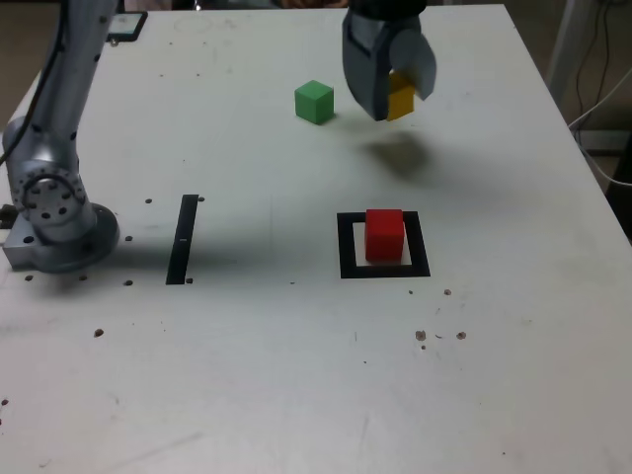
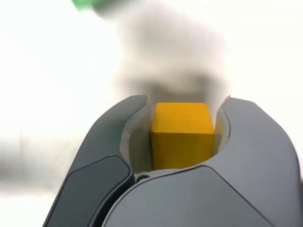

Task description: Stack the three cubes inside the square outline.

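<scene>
"Claw (image 1: 402,105) up there, what's it doing?"

"Pinching the yellow cube (image 2: 183,142), one finger on each side, held up over the far part of the desk (image 1: 247,375). You can see the blurry shadow (image 1: 399,156) under it."

"And closer to us?"

"Some brown specks (image 1: 461,336), then the square outline (image 1: 349,270), toward the desk's right edge on the exterior view. Red cube (image 1: 384,235) is sitting inside it."

"What's that over to the left?"

"Black strip (image 1: 183,240), lying flat, well apart from the outline. Past it, by the desk's left edge, that's the arm's base (image 1: 61,222)."

"Green cube (image 1: 314,103)?"

"Farther back, on the desk, between the outline and the far edge. It's left of the claw, not touching it."
</scene>
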Robot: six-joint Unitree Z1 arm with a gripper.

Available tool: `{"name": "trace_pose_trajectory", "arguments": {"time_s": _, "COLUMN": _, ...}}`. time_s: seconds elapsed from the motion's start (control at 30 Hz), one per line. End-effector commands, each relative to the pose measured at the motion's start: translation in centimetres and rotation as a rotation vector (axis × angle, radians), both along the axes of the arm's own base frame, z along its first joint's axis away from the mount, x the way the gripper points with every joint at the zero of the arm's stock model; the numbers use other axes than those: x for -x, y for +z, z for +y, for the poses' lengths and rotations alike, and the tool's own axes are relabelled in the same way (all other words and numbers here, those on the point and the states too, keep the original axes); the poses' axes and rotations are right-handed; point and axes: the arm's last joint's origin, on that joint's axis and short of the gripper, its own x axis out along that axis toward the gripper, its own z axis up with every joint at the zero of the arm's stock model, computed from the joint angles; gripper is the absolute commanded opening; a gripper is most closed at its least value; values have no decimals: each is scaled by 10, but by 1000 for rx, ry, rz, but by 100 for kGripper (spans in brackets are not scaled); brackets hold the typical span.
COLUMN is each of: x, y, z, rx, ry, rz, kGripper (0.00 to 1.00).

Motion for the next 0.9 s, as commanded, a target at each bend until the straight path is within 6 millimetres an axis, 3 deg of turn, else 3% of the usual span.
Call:
{"name": "trace_pose_trajectory", "arguments": {"time_s": 0.0, "x": 3, "y": 10, "z": -21, "rx": 11, "ry": -72, "rz": -3, "kGripper": 0}}
{"name": "trace_pose_trajectory", "arguments": {"time_s": 0.27, "x": 19, "y": 34, "z": -117, "rx": 28, "ry": -345, "rz": 6, "kGripper": 0}}
{"name": "trace_pose_trajectory", "arguments": {"time_s": 0.43, "x": 24, "y": 30, "z": -157, "rx": 22, "ry": -417, "rz": 35, "kGripper": 0}}
{"name": "trace_pose_trajectory", "arguments": {"time_s": 0.63, "x": 24, "y": 17, "z": -183, "rx": 11, "ry": -438, "rz": 71, "kGripper": 0}}
{"name": "trace_pose_trajectory", "arguments": {"time_s": 0.87, "x": 19, "y": 2, "z": -189, "rx": -15, "ry": -438, "rz": 99, "kGripper": 0}}
